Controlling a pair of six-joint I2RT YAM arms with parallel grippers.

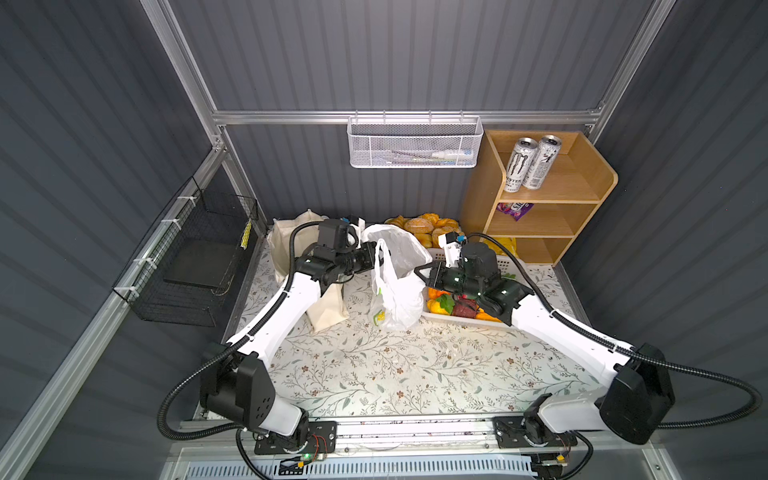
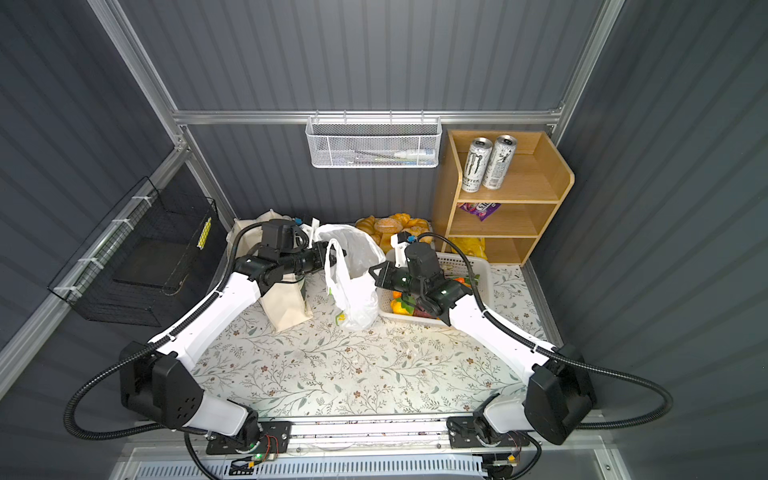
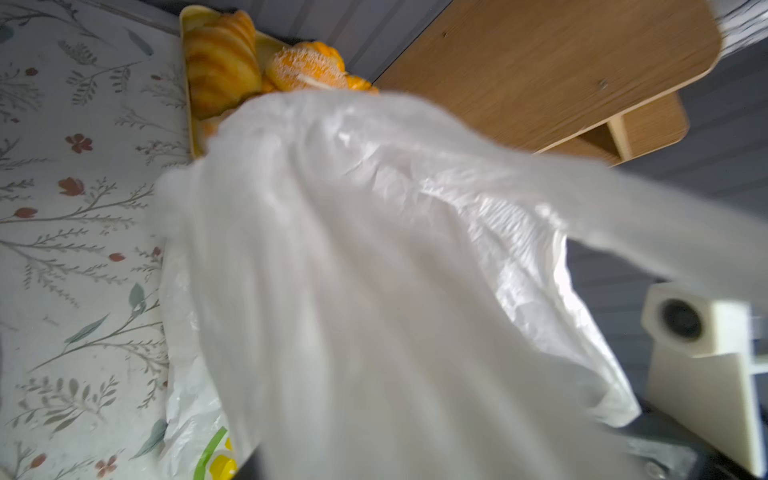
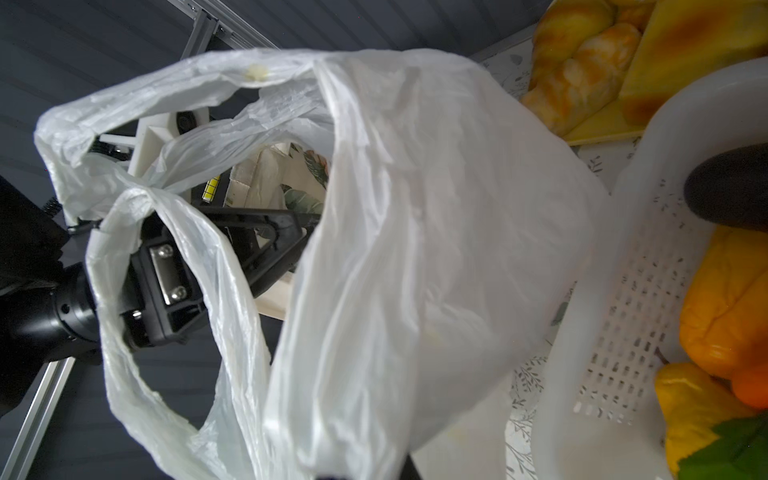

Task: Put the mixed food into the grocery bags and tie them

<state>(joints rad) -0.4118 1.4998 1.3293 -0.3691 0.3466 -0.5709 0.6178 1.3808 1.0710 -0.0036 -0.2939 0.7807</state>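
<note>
STEP: holding bag mouth open for loading | BAG: white plastic carrier bag (image 1: pixel 399 286) upright on surface (image 1: pixel 395 374) between the arms, just beside white perforated basket (image 4: pixel 623 299) | RIGHT tool (image 1: pixel 420 272): clenched, apparently on bag rim | LEFT tool (image 1: pixel 370 261): at handle loop, grip cannot be told | ADVICE: hold rim high and taut; free one tool before fetching toy produce (image 1: pixel 438 305).

We see a white plastic bag (image 1: pixel 395 299) with a green-yellow print, on a cream tablecloth (image 1: pixel 374 374) of grey-green sprigs and brown flowers; beside it, golden rolls (image 1: pixel 419 226), orange-yellow toy produce (image 1: pixel 436 305).
</note>
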